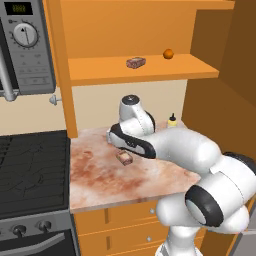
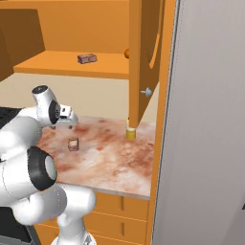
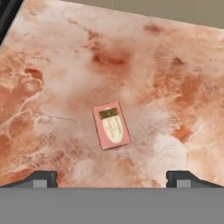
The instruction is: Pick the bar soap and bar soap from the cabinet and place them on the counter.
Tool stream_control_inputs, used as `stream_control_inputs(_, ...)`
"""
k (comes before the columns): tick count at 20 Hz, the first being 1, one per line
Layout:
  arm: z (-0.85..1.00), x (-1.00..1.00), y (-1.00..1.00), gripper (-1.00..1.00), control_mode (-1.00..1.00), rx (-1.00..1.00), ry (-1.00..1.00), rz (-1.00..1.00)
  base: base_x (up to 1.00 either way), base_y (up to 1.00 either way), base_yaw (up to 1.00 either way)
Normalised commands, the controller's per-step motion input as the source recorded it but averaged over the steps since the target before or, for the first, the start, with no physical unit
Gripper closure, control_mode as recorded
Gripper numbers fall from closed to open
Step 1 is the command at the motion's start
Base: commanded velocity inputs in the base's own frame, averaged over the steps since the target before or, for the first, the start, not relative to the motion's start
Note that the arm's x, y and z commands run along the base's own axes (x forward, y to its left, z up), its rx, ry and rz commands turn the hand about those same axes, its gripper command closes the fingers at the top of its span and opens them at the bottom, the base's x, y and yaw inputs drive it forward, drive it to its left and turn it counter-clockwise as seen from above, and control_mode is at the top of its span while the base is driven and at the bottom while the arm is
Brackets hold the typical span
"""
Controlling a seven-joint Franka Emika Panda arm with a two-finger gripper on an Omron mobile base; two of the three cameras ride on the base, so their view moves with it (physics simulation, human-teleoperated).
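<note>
Fingertips [image 3: 43,179] of the hand [image 3: 112,180] stand wide apart at the bottom of the hand view, nothing between them; hand hovers above the desk [image 3: 183,78], clamped on nothing.

Soap 1 [image 3: 111,125]: lies flat on the desk, directly ahead of the hand, clear of both fingertips. From the left base view it sits just in front of the arm's wrist, well apart from the yellow bottle [image 1: 172,120] at the back wall. Long axis runs away from the hand with a slight tilt; dark-labelled end points away. Printed face up.

Soap 2 [image 1: 136,62]: on the cabinet shelf [image 1: 100,72], near the orange ball [image 1: 168,53] but apart from it. Long axis roughly along the shelf's front edge.

Judgement on handling: small, stiff, light block; wrapper likely smooth, so some slip risk. Not fragile. Best hold across the short width, at mid-length, pads on the two long sides. Shelf approach wants a near-horizontal hand, wary of the ball.
</note>
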Motion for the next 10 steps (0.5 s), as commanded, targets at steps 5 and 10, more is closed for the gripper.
stream_control_inputs(5, 0.56, -0.61, 0.00, -1.00, -1.00, 0.00, -0.03, -0.06, 0.00, 0.00, 0.00)
stream_control_inputs(10, 0.55, -0.51, -0.03, -1.00, -1.00, 0.00, -0.01, -0.09, 0.00, 0.00, 0.00)
